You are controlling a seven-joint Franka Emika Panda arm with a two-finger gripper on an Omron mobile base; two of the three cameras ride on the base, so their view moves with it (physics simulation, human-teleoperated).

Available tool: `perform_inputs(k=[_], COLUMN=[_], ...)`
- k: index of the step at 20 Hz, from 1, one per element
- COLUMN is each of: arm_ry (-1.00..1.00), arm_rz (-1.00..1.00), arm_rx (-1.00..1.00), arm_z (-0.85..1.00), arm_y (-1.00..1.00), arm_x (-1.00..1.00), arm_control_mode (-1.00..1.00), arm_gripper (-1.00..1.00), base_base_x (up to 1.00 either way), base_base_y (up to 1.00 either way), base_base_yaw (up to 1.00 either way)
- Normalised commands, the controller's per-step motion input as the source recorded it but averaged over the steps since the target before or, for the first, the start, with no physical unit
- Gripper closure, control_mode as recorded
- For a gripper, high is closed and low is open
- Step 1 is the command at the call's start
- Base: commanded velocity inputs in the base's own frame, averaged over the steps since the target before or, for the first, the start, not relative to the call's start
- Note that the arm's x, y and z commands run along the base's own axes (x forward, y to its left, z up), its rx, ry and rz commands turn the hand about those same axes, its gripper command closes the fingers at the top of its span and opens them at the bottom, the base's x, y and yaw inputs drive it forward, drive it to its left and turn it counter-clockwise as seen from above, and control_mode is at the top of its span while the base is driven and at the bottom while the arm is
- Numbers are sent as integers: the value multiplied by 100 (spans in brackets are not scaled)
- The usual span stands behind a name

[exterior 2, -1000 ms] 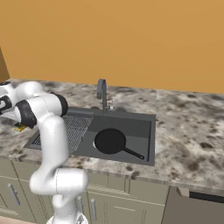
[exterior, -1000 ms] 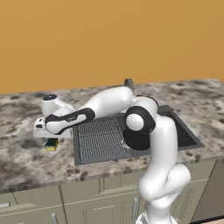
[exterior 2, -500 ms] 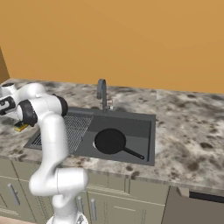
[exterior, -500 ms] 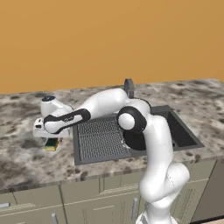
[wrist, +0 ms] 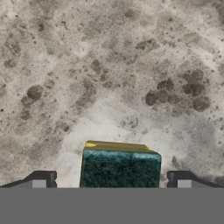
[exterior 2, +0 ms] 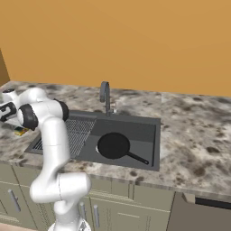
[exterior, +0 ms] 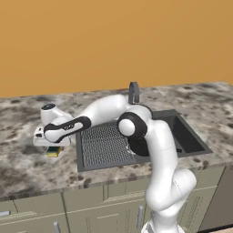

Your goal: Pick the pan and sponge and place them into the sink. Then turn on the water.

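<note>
The gripper (wrist: 111,181) hangs low over the speckled stone counter (wrist: 109,65) left of the sink (exterior: 182,132), its two dark fingertips (wrist: 41,179) spread apart with the sponge (wrist: 120,168) lying between them, a gap showing on either side, so nothing is clamped. From the left base view the sponge (exterior: 53,151) peeks out just under the white hand, beside the ribbed drainboard. The pan (exterior 2: 114,146) already lies in the deeper basin, handle pointing toward the front right corner, below the arched faucet (exterior 2: 105,95)

Kitchen: granite counter (exterior 2: 189,131), sink (exterior 2: 135,128), faucet (exterior 2: 105,95), cabinets (exterior 2: 149,207).
</note>
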Motion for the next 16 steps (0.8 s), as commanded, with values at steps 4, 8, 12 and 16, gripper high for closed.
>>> perform_inputs(k=[4, 8, 12, 16], arm_ry=[0, 0, 0, 0], arm_rz=[0, 0, 0, 0], arm_rx=[0, 0, 0, 0], arm_z=[-16, -18, -19, -10], arm_y=[0, 0, 0, 0], arm_x=[0, 0, 0, 0], arm_control_mode=[-100, -100, -100, -100], arm_gripper=[-100, -100, -100, 100], base_base_x=[0, 0, 0, 0], base_base_y=[0, 0, 0, 0], base_base_yaw=[0, 0, 0, 0])
